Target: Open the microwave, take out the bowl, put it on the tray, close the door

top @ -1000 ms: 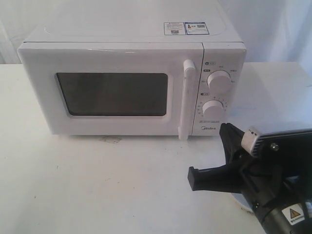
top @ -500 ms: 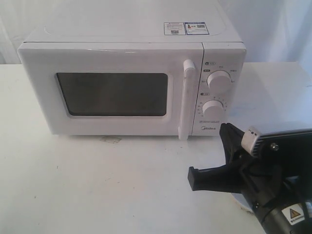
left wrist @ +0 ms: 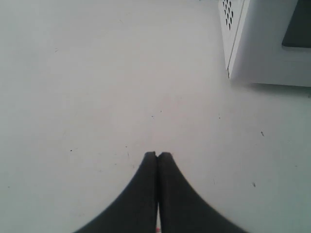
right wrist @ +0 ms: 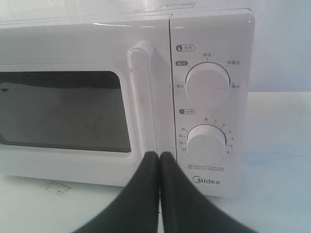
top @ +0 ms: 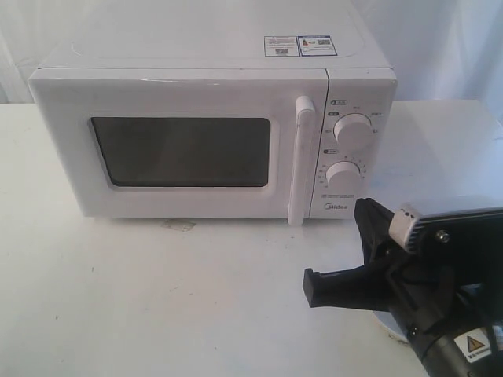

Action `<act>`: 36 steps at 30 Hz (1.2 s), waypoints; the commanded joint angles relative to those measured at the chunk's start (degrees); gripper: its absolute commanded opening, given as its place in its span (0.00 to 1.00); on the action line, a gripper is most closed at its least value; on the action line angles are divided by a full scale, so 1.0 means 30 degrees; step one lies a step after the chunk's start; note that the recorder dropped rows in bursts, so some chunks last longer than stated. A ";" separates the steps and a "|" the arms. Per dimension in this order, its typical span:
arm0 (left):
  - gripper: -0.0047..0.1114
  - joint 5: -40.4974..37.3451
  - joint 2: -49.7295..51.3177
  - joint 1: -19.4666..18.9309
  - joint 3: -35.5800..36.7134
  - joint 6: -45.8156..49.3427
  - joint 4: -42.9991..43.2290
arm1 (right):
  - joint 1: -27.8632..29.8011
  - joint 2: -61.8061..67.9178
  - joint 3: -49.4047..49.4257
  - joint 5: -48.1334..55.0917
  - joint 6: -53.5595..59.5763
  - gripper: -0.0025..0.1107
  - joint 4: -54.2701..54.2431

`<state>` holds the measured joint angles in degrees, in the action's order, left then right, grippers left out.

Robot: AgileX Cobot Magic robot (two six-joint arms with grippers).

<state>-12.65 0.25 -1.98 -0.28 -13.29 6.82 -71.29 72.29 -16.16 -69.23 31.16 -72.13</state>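
Observation:
The white microwave stands at the back of the table, and its door is closed, with the dark window and the tall bar handle facing me. The bowl is hidden; the window shows nothing clear inside. My right gripper hovers low in front of the control panel, shut and empty. In the right wrist view its tips point at the strip between the handle and the knobs. My left gripper is shut over bare table, beside the microwave's side.
The white table spreads in front of the microwave. A small pale scrap lies under the door's front edge. A pale rounded edge peeks out beneath the right arm. White cloth hangs behind.

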 commanded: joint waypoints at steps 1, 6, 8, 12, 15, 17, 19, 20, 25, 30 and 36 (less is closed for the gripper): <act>0.04 -0.0077 -0.0083 -0.0061 0.0095 0.0032 -0.0067 | -0.0026 -0.0116 0.0088 -0.0243 0.0172 0.02 -0.0082; 0.04 -0.0077 -0.0083 -0.0061 0.0095 0.0032 -0.0067 | -0.0026 -0.0116 0.0088 -0.0243 0.0172 0.02 -0.0082; 0.04 -0.0077 -0.0083 -0.0061 0.0095 0.0032 -0.0067 | -0.0026 -0.0116 0.0088 -0.0243 0.0172 0.02 -0.0082; 0.04 -0.0077 -0.0083 -0.0061 0.0095 0.0032 -0.0067 | -0.0026 -0.0116 0.0088 -0.0243 0.0172 0.02 -0.0082; 0.04 -0.0077 -0.0083 -0.0061 0.0095 0.0032 -0.0067 | -0.0026 -0.0116 0.0088 -0.0243 0.0172 0.02 -0.0082; 0.04 -0.0077 -0.0083 -0.0061 0.0095 0.0032 -0.0067 | -0.0026 -0.0116 0.0088 -0.0243 0.0172 0.02 -0.0082; 0.04 -0.0077 -0.0083 -0.0061 0.0095 0.0032 -0.0067 | -0.0026 -0.0116 0.0088 -0.0243 0.0172 0.02 -0.0082; 0.04 -0.0077 -0.0083 -0.0061 0.0095 0.0032 -0.0067 | -0.0026 -0.0116 0.0088 -0.0243 0.0172 0.02 -0.0082; 0.04 -0.0077 -0.0083 -0.0061 0.0095 0.0032 -0.0067 | -0.0026 -0.0116 0.0088 -0.0243 0.0226 0.02 -0.0082; 0.04 -0.0077 -0.0083 -0.0061 0.0095 0.0032 -0.0067 | -0.0026 -0.0116 0.0088 -0.0243 0.0000 0.02 -0.0119; 0.04 -0.0077 -0.0083 -0.0061 0.0095 0.0032 -0.0067 | -0.0026 -0.0116 0.0088 -0.0243 0.0000 0.02 -0.0119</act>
<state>-12.75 0.25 -1.98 -0.28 -13.29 6.82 -71.29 72.29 -16.16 -69.23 31.08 -72.13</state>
